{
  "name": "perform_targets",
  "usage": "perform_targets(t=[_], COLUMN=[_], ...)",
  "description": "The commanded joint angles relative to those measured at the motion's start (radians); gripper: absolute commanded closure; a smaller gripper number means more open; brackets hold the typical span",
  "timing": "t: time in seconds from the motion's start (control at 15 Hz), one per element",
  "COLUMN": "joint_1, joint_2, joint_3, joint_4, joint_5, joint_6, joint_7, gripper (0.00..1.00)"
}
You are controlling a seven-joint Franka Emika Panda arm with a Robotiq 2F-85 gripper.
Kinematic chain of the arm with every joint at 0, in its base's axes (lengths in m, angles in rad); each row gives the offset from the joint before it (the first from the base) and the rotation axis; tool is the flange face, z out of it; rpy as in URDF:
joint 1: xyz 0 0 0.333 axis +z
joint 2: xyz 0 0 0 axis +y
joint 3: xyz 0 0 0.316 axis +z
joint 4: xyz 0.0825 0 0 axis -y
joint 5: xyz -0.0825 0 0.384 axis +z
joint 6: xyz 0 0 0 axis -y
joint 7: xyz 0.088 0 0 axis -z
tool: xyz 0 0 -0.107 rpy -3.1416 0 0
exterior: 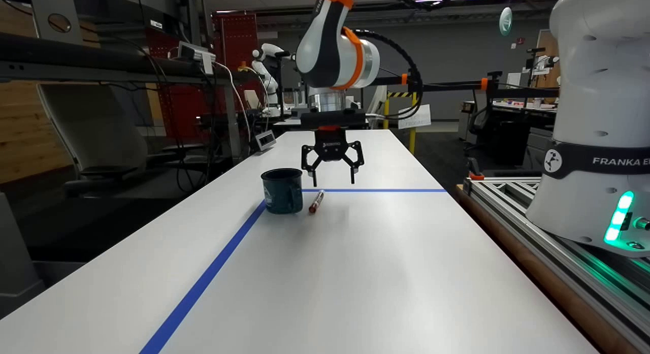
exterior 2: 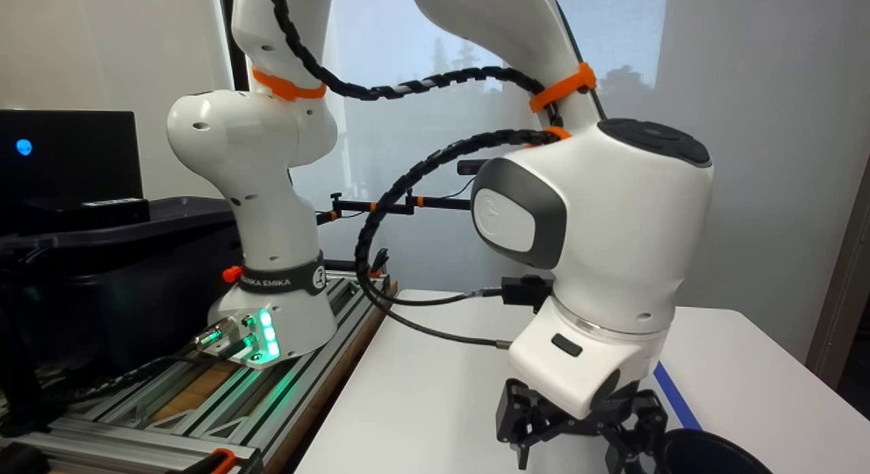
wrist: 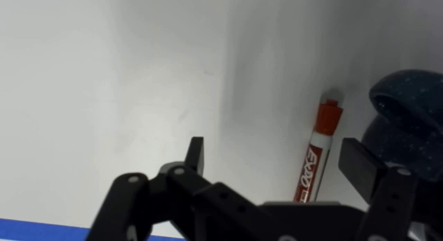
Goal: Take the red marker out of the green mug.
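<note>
The red marker (wrist: 317, 151) is being found out of the green mug (exterior: 282, 194), laid flat on the white desk (exterior: 355, 283) just beside it, on the handle side, a small gap being left between the two. In the wrist view its red cap is being shown toward the top; its lower end is being covered by the hand (exterior: 333, 183). Hand is being held above the desk, released, fingers spread well apart. From the wrist, the marker is being framed between them, closer to the finger on the mug's side. Mug is being stood upright; in an exterior view two strips of blue tape (exterior: 216, 265) are being interrupted by it. In an exterior view the dark mouth of the mug (exterior 2: 714, 453) is being caught low down, next to the hand, partly cut off. In both exterior views a green light (exterior: 619, 217) is being shown on the arm (exterior 2: 625, 236) base.
</note>
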Motion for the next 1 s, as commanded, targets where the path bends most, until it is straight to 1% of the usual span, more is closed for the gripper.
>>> perform_targets(t=[0.0, 0.13, 0.2, 0.4, 0.6, 0.93], joint_1=[-0.017, -0.021, -0.020, -0.007, 0.006, 0.023], joint_2=[-0.121, -0.156, -0.176, -0.242, -0.304, -0.374], joint_3=[-0.019, -0.023, -0.023, -0.019, 0.016, 0.091], joint_4=[-0.027, -0.018, -0.021, -0.025, -0.051, -0.099], joint_5=[-0.080, -0.127, -0.153, -0.252, -0.321, -0.388], joint_6=[-0.121, -0.135, -0.121, -0.124, -0.124, -0.128], joint_7=[-0.083, -0.150, -0.183, -0.242, -0.300, -0.424], gripper=[0.00, 0.00, 0.00, 0.00, 0.00, 0.00])
